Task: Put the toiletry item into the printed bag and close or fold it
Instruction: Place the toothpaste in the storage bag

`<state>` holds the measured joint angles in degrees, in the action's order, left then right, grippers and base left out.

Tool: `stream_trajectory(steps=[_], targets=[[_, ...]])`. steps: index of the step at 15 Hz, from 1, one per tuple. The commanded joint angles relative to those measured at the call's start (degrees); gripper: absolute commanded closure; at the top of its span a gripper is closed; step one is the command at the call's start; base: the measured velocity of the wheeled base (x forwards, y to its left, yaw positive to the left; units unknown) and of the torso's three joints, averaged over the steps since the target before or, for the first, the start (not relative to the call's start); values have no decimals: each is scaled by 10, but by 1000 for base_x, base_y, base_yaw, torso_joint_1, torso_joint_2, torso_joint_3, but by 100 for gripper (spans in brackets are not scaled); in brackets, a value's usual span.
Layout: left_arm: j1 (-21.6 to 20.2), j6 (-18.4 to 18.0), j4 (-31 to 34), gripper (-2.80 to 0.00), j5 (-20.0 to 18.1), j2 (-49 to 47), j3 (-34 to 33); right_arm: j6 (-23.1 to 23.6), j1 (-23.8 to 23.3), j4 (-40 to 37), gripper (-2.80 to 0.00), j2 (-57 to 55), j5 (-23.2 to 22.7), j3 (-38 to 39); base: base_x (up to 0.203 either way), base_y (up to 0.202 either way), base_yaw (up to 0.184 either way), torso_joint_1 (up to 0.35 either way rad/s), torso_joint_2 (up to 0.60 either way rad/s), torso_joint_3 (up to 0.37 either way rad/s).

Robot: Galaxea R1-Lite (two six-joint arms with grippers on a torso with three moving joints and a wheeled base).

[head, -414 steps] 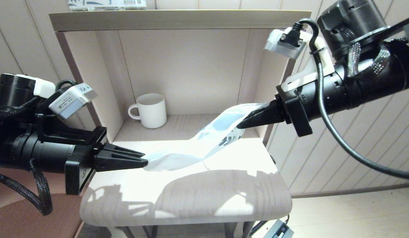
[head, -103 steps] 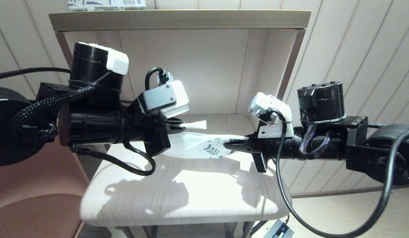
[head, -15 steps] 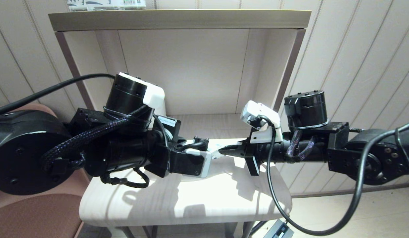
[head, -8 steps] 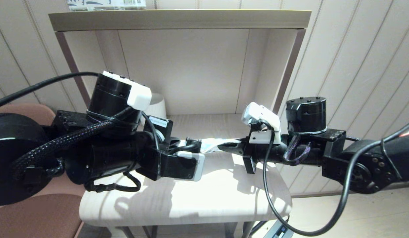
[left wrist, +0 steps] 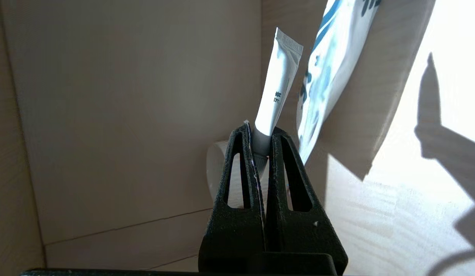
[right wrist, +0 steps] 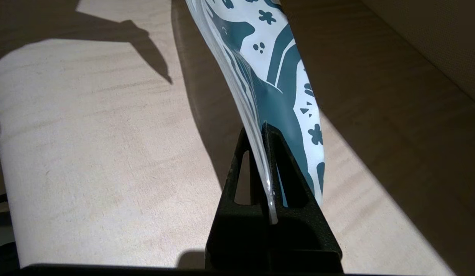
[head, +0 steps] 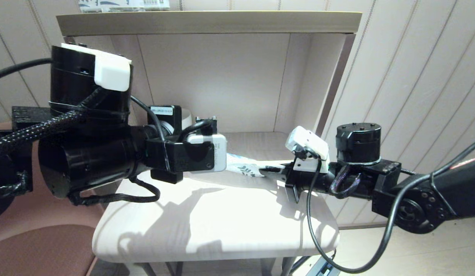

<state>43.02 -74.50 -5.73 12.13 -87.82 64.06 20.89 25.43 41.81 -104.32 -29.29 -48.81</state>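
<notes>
White plastic defines both task items. The left gripper (left wrist: 262,132) pinches a small white tube (left wrist: 277,84), the toiletry item, by its cap end; the tube projects forward past the fingers (left wrist: 243,168). The bag (right wrist: 274,76) hangs just beside the tube, apart from it. The right gripper (right wrist: 265,130) has its fingers pressed together on the bag's printed end, above the counter (head: 222,230).

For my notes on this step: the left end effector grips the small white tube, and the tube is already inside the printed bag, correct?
Not quite. The left end effector does grip the small white tube, but the left wrist view shows the tube beside the printed bag, outside it.
</notes>
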Motion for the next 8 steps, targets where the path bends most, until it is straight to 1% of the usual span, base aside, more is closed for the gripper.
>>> stream_trajectory(steps=[1,2,4,8], targets=[[-1,-4,1,0,3,13,-3,2,-5,8,0,-2,-4,5,0,0,0,0,0,0],[-1,-5,1,0,7,12,-5,1,-5,14,0,-2,-6,7,0,0,0,0,0,0],[-1,-7,2,0,29,11,-10,1,-4,22,0,-5,-9,7,0,0,0,0,0,0],[12,-12,-1,0,33,6,-35,1,-2,22,0,-4,-9,3,0,0,0,0,0,0]])
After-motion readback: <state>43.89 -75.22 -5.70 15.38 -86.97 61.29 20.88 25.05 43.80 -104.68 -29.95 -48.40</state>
